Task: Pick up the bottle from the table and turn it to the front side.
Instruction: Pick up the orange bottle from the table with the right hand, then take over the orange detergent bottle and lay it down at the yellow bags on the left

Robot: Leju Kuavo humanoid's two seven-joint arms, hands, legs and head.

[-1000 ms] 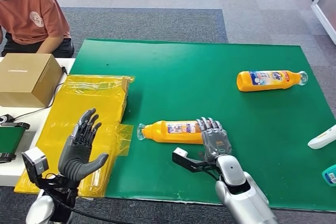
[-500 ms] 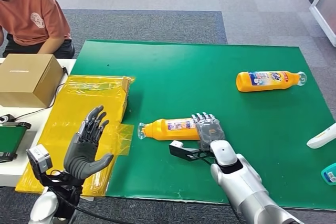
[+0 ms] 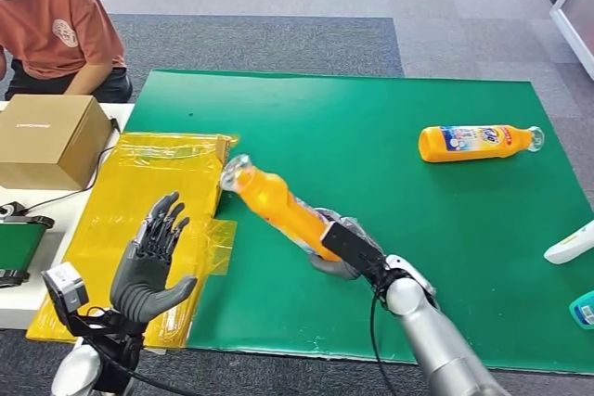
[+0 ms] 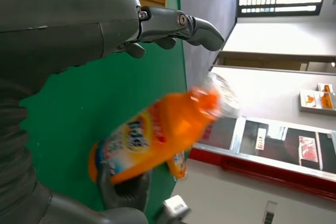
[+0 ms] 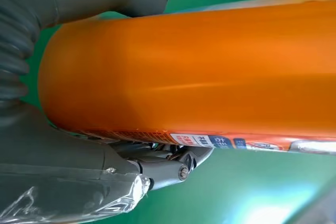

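Orange bottle (image 3: 280, 206) tilted above green mat (image 3: 393, 229) | right hand (image 3: 336, 261) grips its base | left hand (image 3: 150, 261) spread, empty

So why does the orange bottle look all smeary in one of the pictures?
In the left wrist view the held bottle is motion-blurred, most at its clear cap end; in the right wrist view it sits so close that it looks soft, with a pale glare streak; in the head view it looks fairly sharp in the right hand.

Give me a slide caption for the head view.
Right hand lifts an orange bottle off the green mat; left hand waits open.
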